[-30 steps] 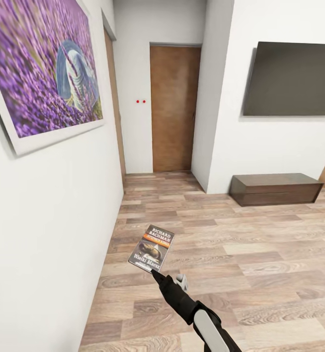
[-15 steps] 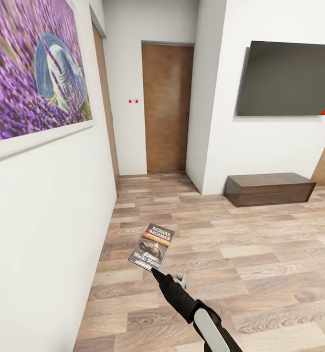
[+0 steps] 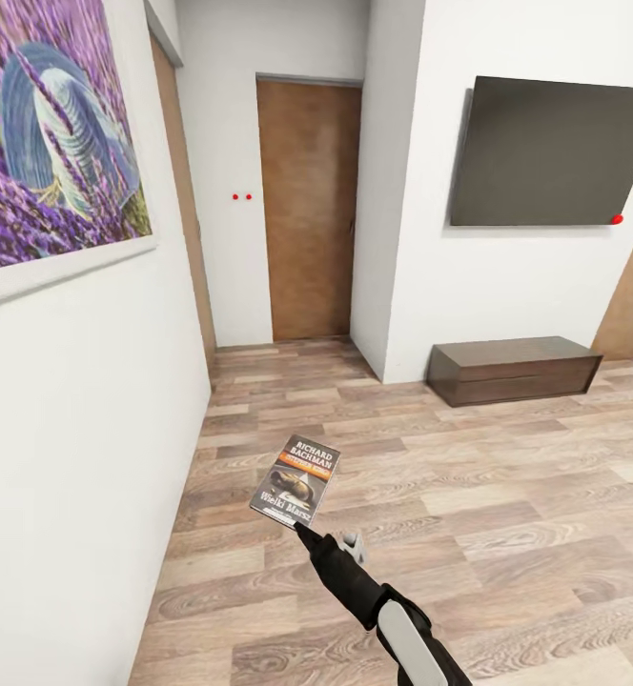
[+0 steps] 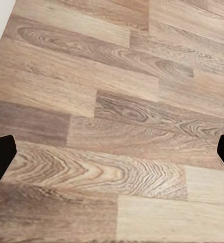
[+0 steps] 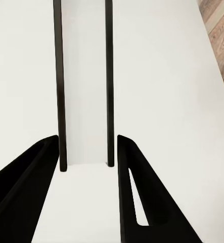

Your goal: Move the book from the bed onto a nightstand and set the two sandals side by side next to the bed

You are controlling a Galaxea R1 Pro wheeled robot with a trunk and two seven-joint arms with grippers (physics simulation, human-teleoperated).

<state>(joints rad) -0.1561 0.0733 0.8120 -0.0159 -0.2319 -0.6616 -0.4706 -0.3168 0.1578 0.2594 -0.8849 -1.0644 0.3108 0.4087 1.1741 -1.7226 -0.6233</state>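
The book [image 3: 296, 480], a thin paperback with a dark cover, an orange band and white lettering, is held up over the plank floor. My right gripper [image 3: 302, 527] is shut on its lower edge. In the right wrist view the book [image 5: 84, 86] stands edge-on, white pages between dark covers, with my right gripper [image 5: 86, 152] pinching it from both sides. My left gripper [image 4: 112, 147] is open, its black fingertips [image 4: 0, 157] far apart above bare floorboards. The bed, nightstand and sandals are out of view.
A white wall with a large purple painting [image 3: 40, 143] runs close along the left. Ahead is a shut wooden door [image 3: 307, 210]. A dark wall screen [image 3: 550, 152] hangs above a long low brown bench [image 3: 512, 367] at the right. Wood floor [image 3: 507, 534] spreads between.
The whole picture has slid left, so the camera has turned to the right. The book and my right gripper hold the same place in the view.
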